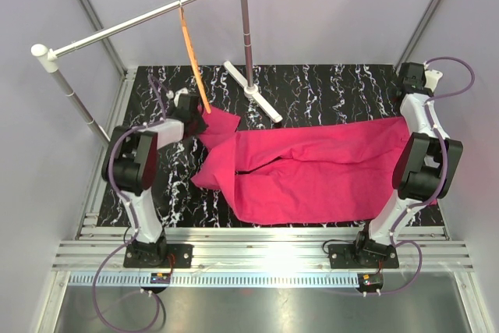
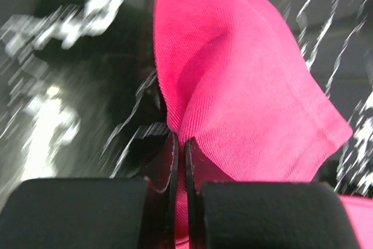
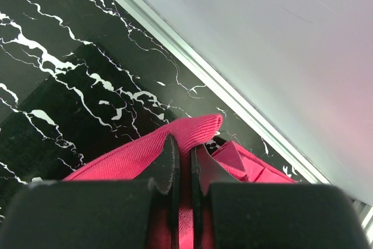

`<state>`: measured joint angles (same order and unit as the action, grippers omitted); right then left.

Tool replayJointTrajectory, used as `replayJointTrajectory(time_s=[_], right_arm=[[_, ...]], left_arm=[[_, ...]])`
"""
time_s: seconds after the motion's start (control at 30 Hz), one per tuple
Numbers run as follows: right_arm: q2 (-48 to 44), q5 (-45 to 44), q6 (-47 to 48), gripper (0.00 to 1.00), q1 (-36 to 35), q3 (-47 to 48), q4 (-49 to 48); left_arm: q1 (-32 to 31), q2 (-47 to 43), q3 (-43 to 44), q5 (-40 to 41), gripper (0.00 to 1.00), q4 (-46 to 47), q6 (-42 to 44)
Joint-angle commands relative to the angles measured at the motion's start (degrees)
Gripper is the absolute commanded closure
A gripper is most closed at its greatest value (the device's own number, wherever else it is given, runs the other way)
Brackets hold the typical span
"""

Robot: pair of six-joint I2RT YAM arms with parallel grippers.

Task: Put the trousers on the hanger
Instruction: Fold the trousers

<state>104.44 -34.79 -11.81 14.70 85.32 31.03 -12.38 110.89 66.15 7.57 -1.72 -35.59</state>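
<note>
Left gripper sits right at the lens, fingers pressed together on a fold of the trousers at their left end. Right gripper is the same, nipped tight on a ridge of cloth at the right edge. The trousers lie spread across the black marbled table, between your two arms. The cloth looks soft, light and floppy. Expect it to sag between grips, so take the hem or waistband, not mid-panel. The rail stands behind. The hanger hangs from it, lower end near the left gripper. It's thin and will likely swing if nudged.
</note>
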Motion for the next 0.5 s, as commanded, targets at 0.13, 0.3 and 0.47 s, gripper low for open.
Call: replayJointTrajectory(time_s=[0.13, 0.3, 0.47], right_arm=[[-5.6, 0.2, -1.1, 1.00, 0.1, 0.6, 1.2], [-7.7, 0.7, -1.5, 1.00, 0.1, 0.5, 2.9], [-11.4, 2.0, -2.4, 1.00, 0.1, -1.7, 3.9]], left_arm=[[-0.1, -22.0, -10.3, 8.0, 1.00, -10.7, 0.3], [-0.1, -34.0, -10.3, 15.3, 1.00, -27.0, -1.8], [-0.3, -39.5, -7.4, 21.2, 1.00, -44.6, -6.7]])
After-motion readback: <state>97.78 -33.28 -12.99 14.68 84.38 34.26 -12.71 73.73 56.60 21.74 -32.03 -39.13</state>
